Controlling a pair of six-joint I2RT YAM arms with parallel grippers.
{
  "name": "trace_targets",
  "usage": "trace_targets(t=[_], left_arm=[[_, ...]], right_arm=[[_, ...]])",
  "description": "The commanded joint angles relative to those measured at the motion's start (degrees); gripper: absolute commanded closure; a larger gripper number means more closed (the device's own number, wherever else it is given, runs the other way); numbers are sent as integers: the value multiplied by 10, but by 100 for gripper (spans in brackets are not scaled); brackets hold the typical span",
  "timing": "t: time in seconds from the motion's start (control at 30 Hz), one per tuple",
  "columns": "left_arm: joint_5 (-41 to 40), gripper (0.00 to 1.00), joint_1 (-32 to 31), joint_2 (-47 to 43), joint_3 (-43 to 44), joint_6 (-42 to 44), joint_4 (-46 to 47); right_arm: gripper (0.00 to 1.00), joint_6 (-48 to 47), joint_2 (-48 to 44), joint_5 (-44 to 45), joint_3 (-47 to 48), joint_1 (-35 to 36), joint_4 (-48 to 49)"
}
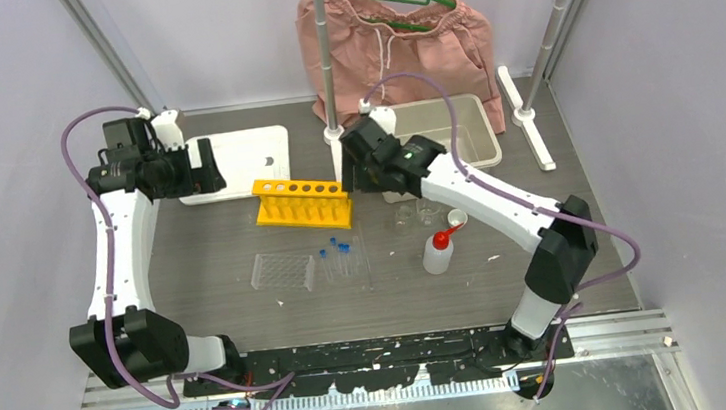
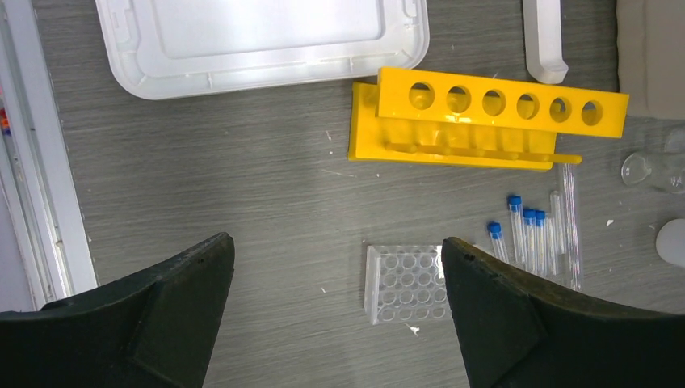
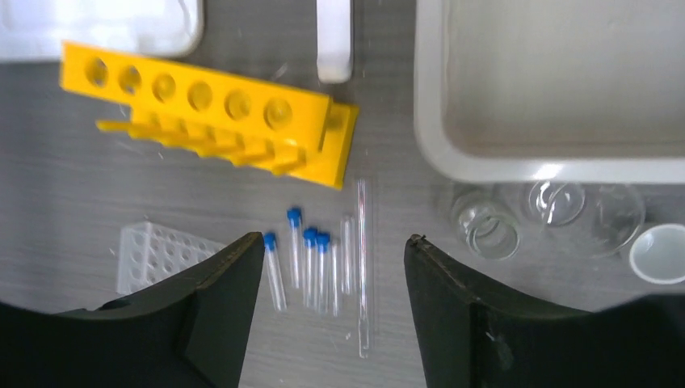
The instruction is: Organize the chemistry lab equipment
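The yellow holed rack (image 1: 303, 201) stands mid-table and also shows in the left wrist view (image 2: 485, 121) and the right wrist view (image 3: 210, 113). Several blue-capped tubes (image 1: 342, 257) (image 2: 529, 234) (image 3: 311, 259) lie loose in front of it. The clear holed tray (image 1: 282, 271) (image 2: 404, 283) (image 3: 157, 255) lies left of the tubes. Clear beakers (image 1: 410, 215) (image 3: 485, 226) stand right of the rack. The white squeeze bottle (image 1: 437, 251) with a red nozzle stands nearer. My left gripper (image 1: 207, 170) (image 2: 335, 241) is open and empty, high and left of the rack. My right gripper (image 1: 354, 178) (image 3: 335, 239) is open and empty, above the tubes.
A white flat lid (image 1: 239, 162) lies back left and a beige bin (image 1: 452, 131) back right. Pink shorts on a green hanger (image 1: 393, 36) hang on a metal pole (image 1: 326, 68). A long glass rod (image 3: 362, 267) lies beside the tubes. A small white cup (image 1: 457, 218) stands by the bottle.
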Motion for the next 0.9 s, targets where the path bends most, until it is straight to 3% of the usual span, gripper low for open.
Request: trace_targets(t=[0.0, 0.2, 0.43, 0.87], left_arm=[[19, 0, 4, -25, -8, 23, -12], [17, 0, 4, -29, -14, 32, -20], [36, 3, 4, -40, -24, 45, -26], [66, 5, 4, -49, -40, 82, -41]], right_arm=[[31, 34, 6, -9, -9, 18, -10], [34, 59, 44, -48, -49, 30, 1], [59, 61, 76, -54, -94, 54, 37], [69, 63, 113, -26, -158, 59, 118]])
